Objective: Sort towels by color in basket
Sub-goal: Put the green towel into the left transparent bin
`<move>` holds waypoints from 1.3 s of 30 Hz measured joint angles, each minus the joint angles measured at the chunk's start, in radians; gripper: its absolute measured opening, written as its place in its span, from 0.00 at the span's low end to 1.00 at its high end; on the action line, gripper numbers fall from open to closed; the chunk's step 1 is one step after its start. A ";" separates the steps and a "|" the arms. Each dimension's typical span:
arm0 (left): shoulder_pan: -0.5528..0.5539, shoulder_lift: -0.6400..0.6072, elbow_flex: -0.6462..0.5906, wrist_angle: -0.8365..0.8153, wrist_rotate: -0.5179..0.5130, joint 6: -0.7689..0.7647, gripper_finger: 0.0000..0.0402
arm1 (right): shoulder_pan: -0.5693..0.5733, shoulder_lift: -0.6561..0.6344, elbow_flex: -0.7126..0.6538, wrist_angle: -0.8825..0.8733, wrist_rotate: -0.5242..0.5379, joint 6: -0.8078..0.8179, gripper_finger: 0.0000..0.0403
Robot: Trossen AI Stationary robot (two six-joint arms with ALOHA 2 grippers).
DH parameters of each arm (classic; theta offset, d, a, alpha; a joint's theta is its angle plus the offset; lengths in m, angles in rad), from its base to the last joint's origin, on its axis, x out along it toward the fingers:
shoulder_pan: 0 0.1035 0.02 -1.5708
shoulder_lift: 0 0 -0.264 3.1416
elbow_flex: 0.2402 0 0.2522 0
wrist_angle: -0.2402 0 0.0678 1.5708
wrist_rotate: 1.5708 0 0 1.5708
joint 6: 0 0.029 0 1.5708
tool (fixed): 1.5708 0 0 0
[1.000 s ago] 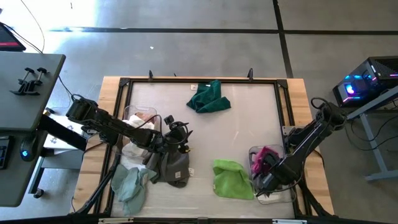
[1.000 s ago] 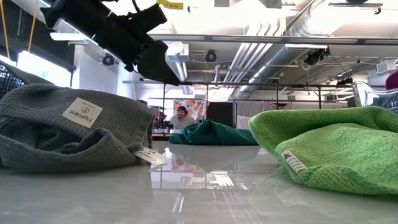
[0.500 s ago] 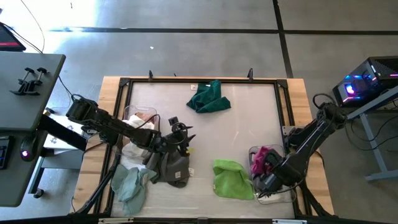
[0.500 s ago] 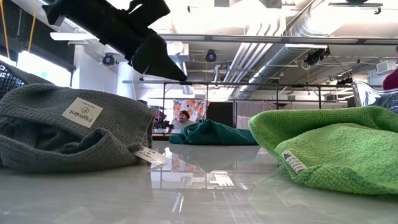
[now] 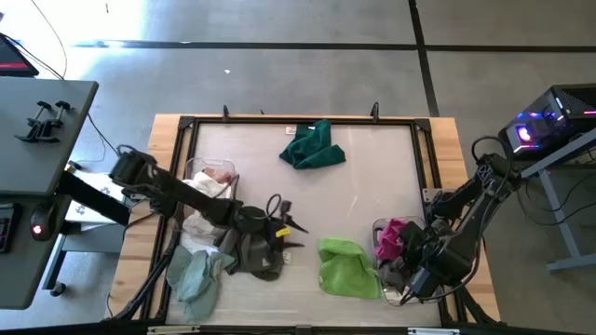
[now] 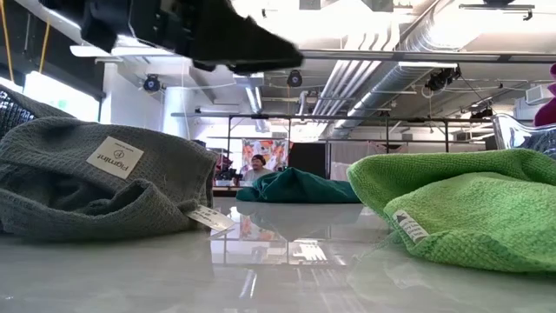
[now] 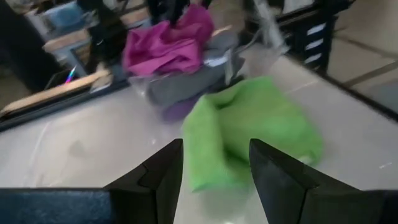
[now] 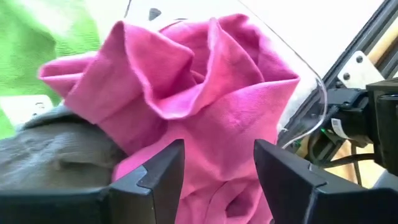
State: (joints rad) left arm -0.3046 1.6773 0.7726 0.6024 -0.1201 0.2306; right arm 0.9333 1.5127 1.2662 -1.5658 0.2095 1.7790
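Note:
My left gripper (image 5: 284,228) (image 7: 214,146) hangs open above the table, over the right edge of a grey towel (image 5: 256,251) that lies crumpled. It points at the lime green towel (image 5: 347,268) (image 7: 249,134), which lies on the table near the front edge. My right gripper (image 5: 402,272) (image 8: 217,149) is open just above a magenta towel (image 8: 199,74). That towel is piled on a grey one (image 8: 56,162) in the clear right basket (image 8: 305,93). A dark green towel (image 5: 314,146) lies at the far middle. A pale teal towel (image 5: 196,277) lies at the near left.
A second clear basket (image 5: 193,167) with pale pink and white cloth stands at the left, and a white cloth (image 5: 198,234) lies in front of it. A black frame (image 5: 298,120) rims the table. There is bare table between the dark green and lime green towels. A person shows far behind in the low view.
My left gripper has swung away from the left basket toward the table's right and near edge. It has turned from pointing down and to the right to pointing at the lime green towel. My right gripper has risen above the right basket. The towels have stayed where they were.

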 joint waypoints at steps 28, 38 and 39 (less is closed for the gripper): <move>0.106 0.672 0.826 -0.490 0.244 0.097 0.73 | -0.002 0.000 -0.013 0.024 0.023 -0.085 0.47; 0.089 0.672 0.828 -0.603 0.134 -0.036 0.38 | 0.029 0.000 0.054 -0.002 -0.008 -0.086 0.47; 0.083 0.667 0.827 -0.610 0.125 -0.037 0.30 | 0.036 -0.001 0.073 -0.006 0.003 -0.088 0.47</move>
State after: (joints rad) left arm -0.2219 2.3439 1.5997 -0.0080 0.0045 0.1937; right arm 0.9692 1.5120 1.3388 -1.5719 0.2128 1.6914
